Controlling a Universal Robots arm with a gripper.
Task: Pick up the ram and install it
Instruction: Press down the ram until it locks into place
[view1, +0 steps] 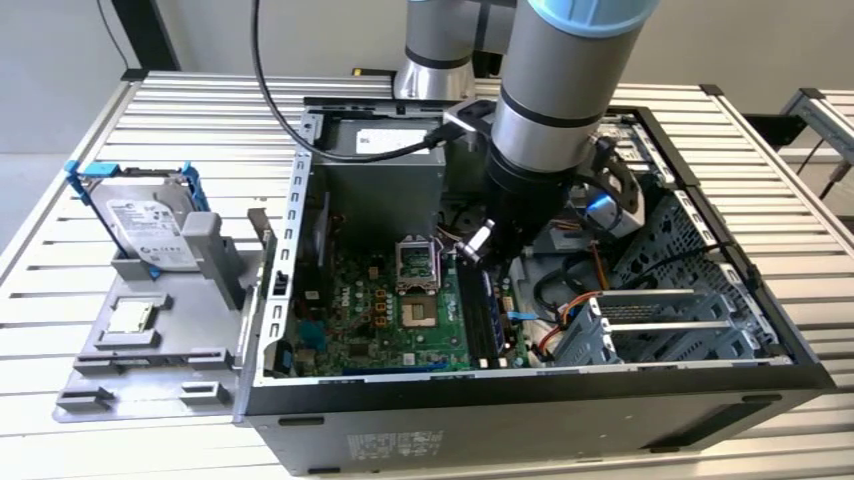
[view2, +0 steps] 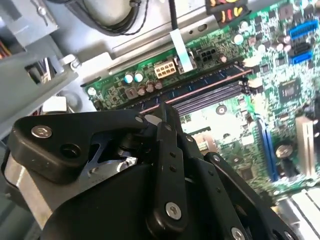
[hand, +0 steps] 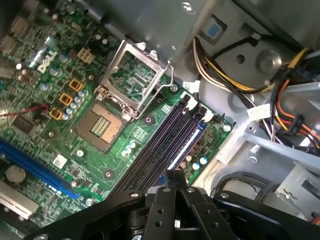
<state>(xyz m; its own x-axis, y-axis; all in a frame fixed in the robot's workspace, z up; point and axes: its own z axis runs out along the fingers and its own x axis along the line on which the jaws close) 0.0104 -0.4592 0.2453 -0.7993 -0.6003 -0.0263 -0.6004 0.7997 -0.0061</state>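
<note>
Tool (view1: 481, 245) is down inside the open PC case (view1: 534, 385), hanging over the right edge of the motherboard (view1: 387, 310) as the exterior view has it, right above the memory slots (hand: 155, 150).

Tool state: in both wrist views the fingers look brought together into one narrow tip (hand: 172, 175), with nothing visible between them. My read is a closed tip for pressing down, not a grasp.

The ram (hand: 187, 142): blue-green stick standing on edge in the outermost slot, the one nearest the board edge and the cable bundle. The second wrist view shows it (view2: 200, 89) running the slot's full length, parallel to the empty black slots beside it. Tool tip (view2: 165, 107) sits just over one end of it. Can't tell whether it's touching, or whether the latches have clicked.

It looks inserted. Full seating is unconfirmed.

The CPU socket (hand: 102, 125) is open and bare, just beside the slots and clear of the tool.

The hard drive (view1: 140, 215) in its blue frame stands on the fixture at the exterior view's left on the slatted tabletop (view1: 747, 100), well apart and not involved.
</note>
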